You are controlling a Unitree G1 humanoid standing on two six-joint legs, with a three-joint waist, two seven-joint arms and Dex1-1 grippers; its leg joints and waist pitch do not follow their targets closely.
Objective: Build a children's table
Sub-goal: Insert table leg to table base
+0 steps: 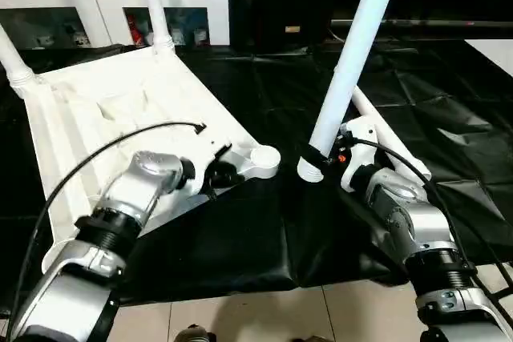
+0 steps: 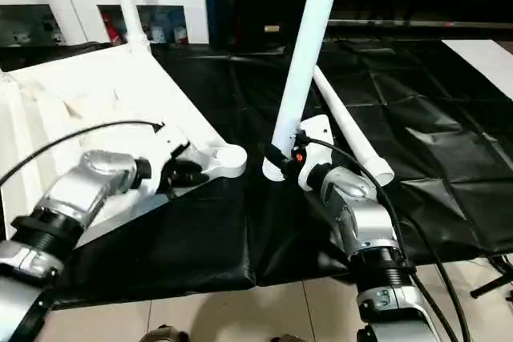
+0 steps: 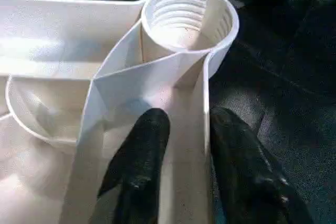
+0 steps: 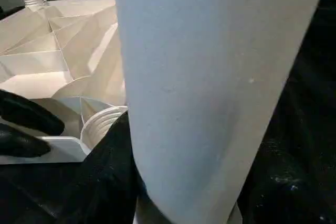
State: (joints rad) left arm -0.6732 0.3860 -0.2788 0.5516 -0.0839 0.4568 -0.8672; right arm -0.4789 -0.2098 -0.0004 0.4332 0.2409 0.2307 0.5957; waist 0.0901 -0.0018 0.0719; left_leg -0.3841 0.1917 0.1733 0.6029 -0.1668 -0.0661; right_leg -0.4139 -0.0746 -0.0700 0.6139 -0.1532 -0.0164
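Observation:
The white ribbed table top (image 1: 120, 110) lies underside up on the black-covered work table. Two legs stand in its far corner sockets, one (image 1: 152, 6) at the back and one (image 1: 12, 62) at the left. My left gripper (image 1: 215, 172) is shut on the top's rim wall (image 3: 203, 114), one finger (image 3: 144, 150) on each side, just behind the empty threaded corner socket (image 3: 184, 19). My right gripper (image 1: 327, 158) is shut on a third leg (image 1: 353, 54), which stands tilted with its threaded end (image 1: 309, 170) just right of that socket (image 1: 264, 158). A fourth leg (image 2: 353, 130) lies behind my right wrist.
A white glass-door cabinet (image 1: 96, 6) runs along the back left, with a dark box (image 1: 280, 6) beside it. The black cover's front edge (image 1: 240, 286) meets the tiled floor (image 1: 264, 314). Black cables (image 1: 88, 162) loop over both forearms.

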